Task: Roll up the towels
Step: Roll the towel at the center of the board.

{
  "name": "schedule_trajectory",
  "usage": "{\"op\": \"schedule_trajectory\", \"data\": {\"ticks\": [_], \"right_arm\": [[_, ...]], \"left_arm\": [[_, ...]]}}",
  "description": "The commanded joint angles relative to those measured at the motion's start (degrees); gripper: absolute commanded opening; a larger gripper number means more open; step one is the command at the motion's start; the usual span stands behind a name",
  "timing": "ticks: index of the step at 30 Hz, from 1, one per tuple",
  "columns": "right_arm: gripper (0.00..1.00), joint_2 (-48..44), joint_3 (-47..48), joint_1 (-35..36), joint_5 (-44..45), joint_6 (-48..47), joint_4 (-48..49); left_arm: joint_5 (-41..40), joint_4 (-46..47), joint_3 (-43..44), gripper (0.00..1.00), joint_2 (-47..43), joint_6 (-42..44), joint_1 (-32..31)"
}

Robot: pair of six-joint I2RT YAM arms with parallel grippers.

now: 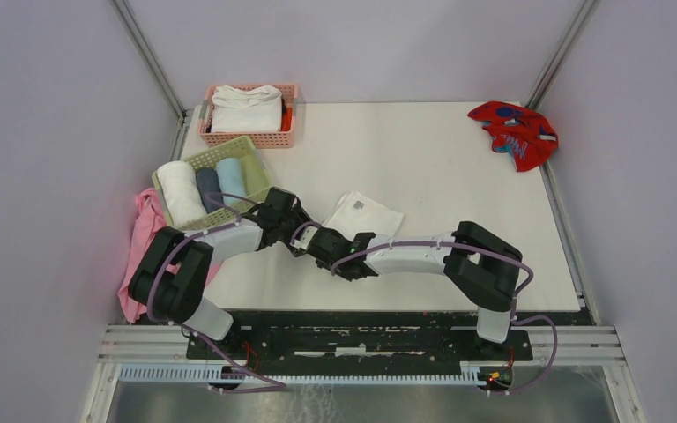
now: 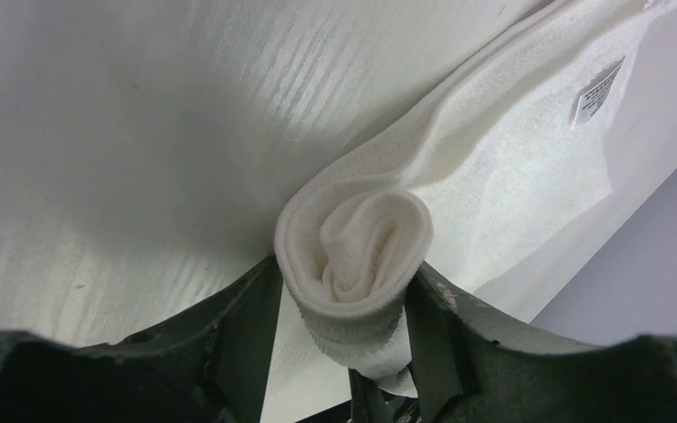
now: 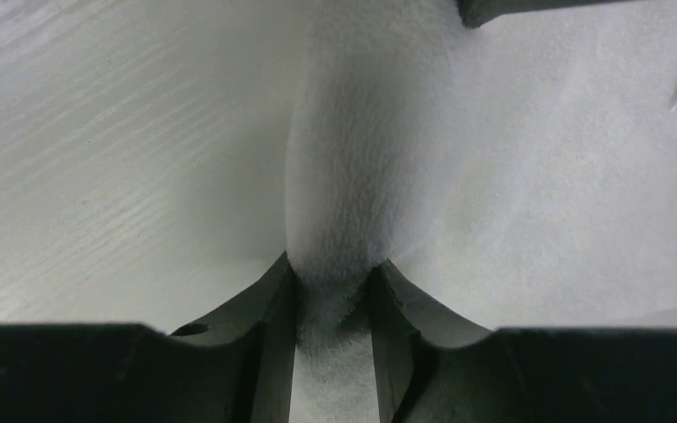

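Pale walls are boxing in a white table (image 1: 458,176), and the job is sitting roughly midway. Between the fingers of the left gripper (image 2: 344,269), the coiled end of the white towel (image 2: 353,242) is showing its spiral. Both fingers are moving apart around the roll, so those jaws are releasing it. The right gripper (image 3: 333,264) is clenching the same roll further along, with the terry bulging out just beyond its fingertips. Ahead of both sets of jaws the unrolled part is lying flat with its label (image 2: 598,91) facing up, so this towel is looking only partly rolled and is likely needing more turns. Well off to the left of the jaws, a green basket (image 1: 258,176) is holding three finished rolls, the light blue towel (image 1: 230,179) among them. Far beyond the jaws to the right, the red towel (image 1: 513,132) is lying crumpled and unrolled. Further back, a pink basket (image 1: 247,138) is holding folded white cloth (image 1: 247,110), apparently waiting its turn.
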Motion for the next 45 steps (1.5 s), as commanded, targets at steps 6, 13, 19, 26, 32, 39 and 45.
{"op": "schedule_trajectory", "data": {"ticks": [6,13,19,26,32,39,45], "right_arm": [[0.25,0.65,-0.25,-8.62,-38.92,2.27,-1.0],[0.23,3.48,-2.91,-20.03,-67.95,7.77,6.21],[0.25,10.14,-4.2,-25.94,-80.08,14.95,12.28],[0.27,16.16,-5.57,-30.81,-83.13,21.24,17.04],[0.3,18.13,-6.75,-33.22,-82.88,23.51,18.16],[0.41,15.1,-6.29,-33.84,-76.26,20.71,12.73],[0.52,1.64,-7.19,-33.16,-62.49,15.53,6.1]], "left_arm": [[-6.78,-11.88,-2.09,0.72,-10.29,4.89,2.57],[-8.83,-11.86,-5.46,0.73,-21.59,2.55,2.95],[-5.12,-8.38,-7.97,0.75,-25.35,1.39,2.8],[-1.71,-2.9,-7.4,0.75,-18.57,0.64,0.97],[-1.63,2.03,-5.55,0.75,-11.08,0.11,-1.19],[-3.54,1.07,-4.81,0.67,-3.71,-0.2,-2.04],[-6.43,-2.54,-6.32,0.6,-1.71,-1.59,-1.88]]}}
